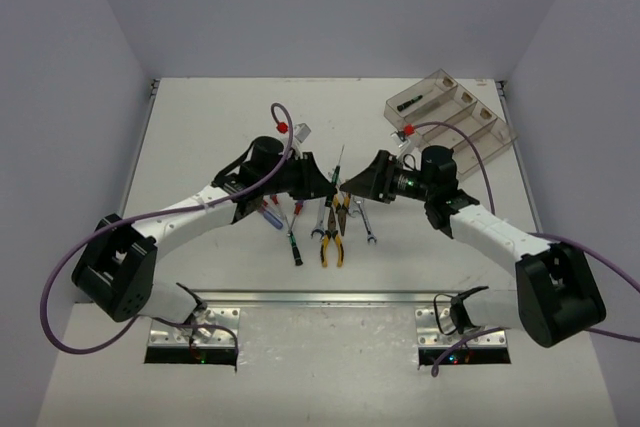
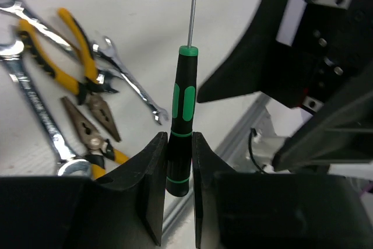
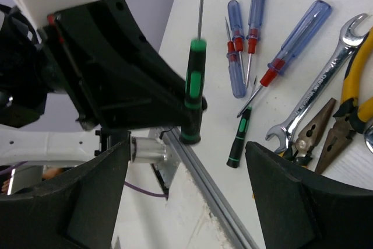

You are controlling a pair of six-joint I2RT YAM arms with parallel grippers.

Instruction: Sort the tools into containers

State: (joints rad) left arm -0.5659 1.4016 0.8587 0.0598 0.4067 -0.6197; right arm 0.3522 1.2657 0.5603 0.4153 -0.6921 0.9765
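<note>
Here we counted 4 blue-and-red clear-handled screwdrivers [image 3: 254,13], 2 yellow-and-black pliers [image 2: 73,42], 3 silver wrenches [image 2: 38,115] and 1 black-and-green screwdriver [image 3: 239,138] lying on the white table [image 1: 200,127]. The left gripper [image 2: 178,139] clenched a second black-and-green screwdriver [image 2: 183,100] aloft. The right gripper [image 3: 186,147] gaped, empty.

**Tools mid-frame, tray upper right**

Top view centre: a black-and-green screwdriver [image 2: 182,115] is pinched by its handle end between the left fingers [image 2: 152,185], shaft pointing up-frame. Below on the bench [image 1: 200,127] lie yellow-handled pliers [image 1: 332,242], silver wrenches [image 3: 317,83], blue-and-red screwdrivers [image 3: 303,30], another green-black screwdriver [image 3: 238,141]. The smoky four-bin tray [image 1: 470,117] holds one dark tool [image 1: 410,104].
</note>
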